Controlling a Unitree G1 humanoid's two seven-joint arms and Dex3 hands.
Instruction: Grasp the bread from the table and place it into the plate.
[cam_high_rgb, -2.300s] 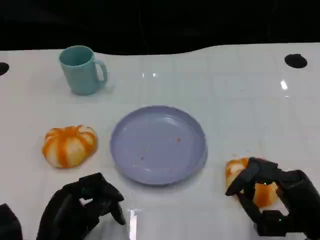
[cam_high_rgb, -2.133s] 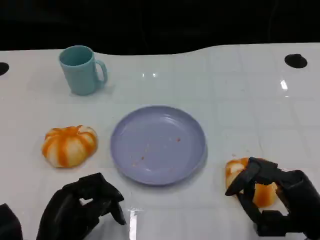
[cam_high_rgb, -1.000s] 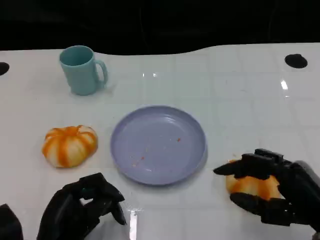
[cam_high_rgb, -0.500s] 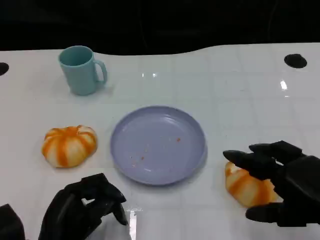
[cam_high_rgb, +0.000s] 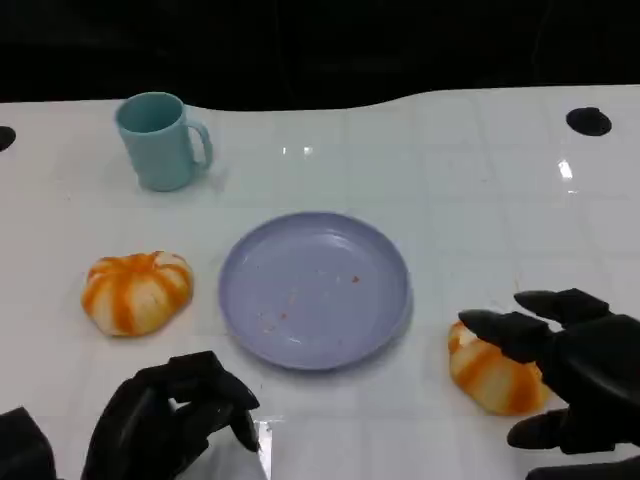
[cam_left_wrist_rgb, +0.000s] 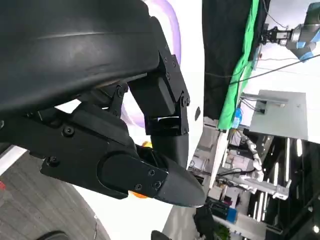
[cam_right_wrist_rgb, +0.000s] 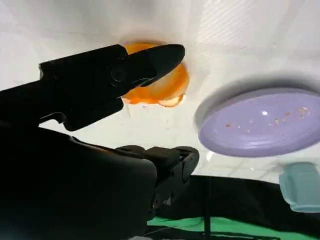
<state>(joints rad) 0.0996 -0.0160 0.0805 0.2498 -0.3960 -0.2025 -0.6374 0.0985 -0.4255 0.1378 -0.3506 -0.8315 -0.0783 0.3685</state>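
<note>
Bread (cam_high_rgb: 492, 377): rounded, glossy orange bun with pale stripes, lying on the table (cam_high_rgb: 480, 200) just right of the plate (cam_high_rgb: 315, 290), not in it. A second, similar striped bun (cam_high_rgb: 137, 290) sits left of the plate, well apart from the first.

Plate: round, shallow, lavender, smooth matte finish, with a few small crumbs on its floor. Mug (cam_high_rgb: 158, 140): pale teal, cylindrical, handle to its right, upright at the far left.

Right robot hand (cam_high_rgb: 575, 385): black, hard-shelled, fingers spread apart over and beside the bread; right wrist view shows one finger (cam_right_wrist_rgb: 107, 80) above the bun, nothing clamped. Left robot hand (cam_high_rgb: 170, 420): fingers curled in together, holding nothing, raised above the table near its front edge.

Table: white, glossy, faint grid lines, light reflections, dark round hole (cam_high_rgb: 588, 121) at far right. Background beyond the table is dark.
</note>
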